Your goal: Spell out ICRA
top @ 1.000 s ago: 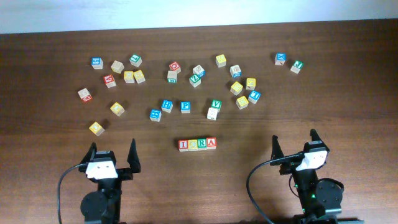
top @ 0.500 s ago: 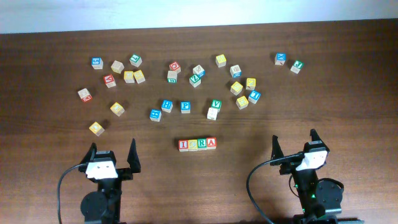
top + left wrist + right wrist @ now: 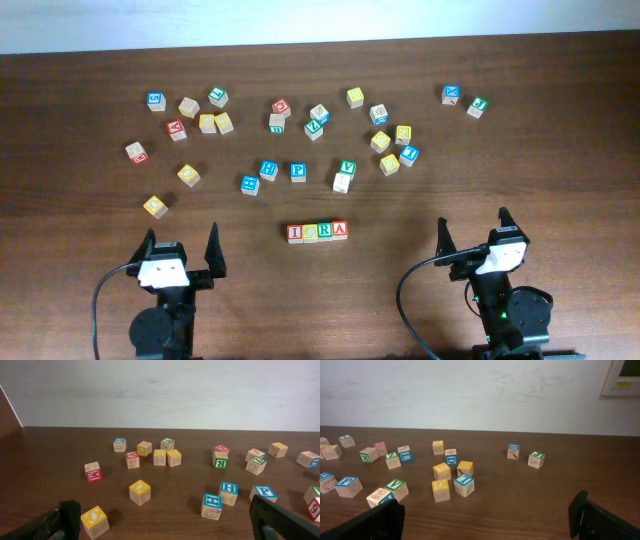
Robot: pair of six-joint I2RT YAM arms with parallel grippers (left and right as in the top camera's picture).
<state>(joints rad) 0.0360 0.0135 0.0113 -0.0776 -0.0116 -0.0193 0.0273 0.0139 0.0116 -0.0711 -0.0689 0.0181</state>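
Observation:
Four small wooden cubes stand side by side in a row in the middle of the table's front half: red-lettered I (image 3: 295, 233), yellow C (image 3: 310, 233), green-lettered R (image 3: 325, 232) and red-lettered A (image 3: 340, 230). They touch one another and read left to right. My left gripper (image 3: 181, 243) rests open at the near left, well apart from the row. At the near right my right gripper (image 3: 473, 228) is open too, with nothing between its fingers. Neither wrist view shows the row; the left gripper (image 3: 165, 515) and right gripper (image 3: 486, 515) both frame loose letter cubes farther off.
Several loose letter cubes lie scattered across the far half, among them a blue H (image 3: 268, 169), a blue P (image 3: 298, 171) and a green V (image 3: 347, 166). A yellow cube (image 3: 154, 206) sits just ahead of my left gripper, beside its left finger (image 3: 67, 516).

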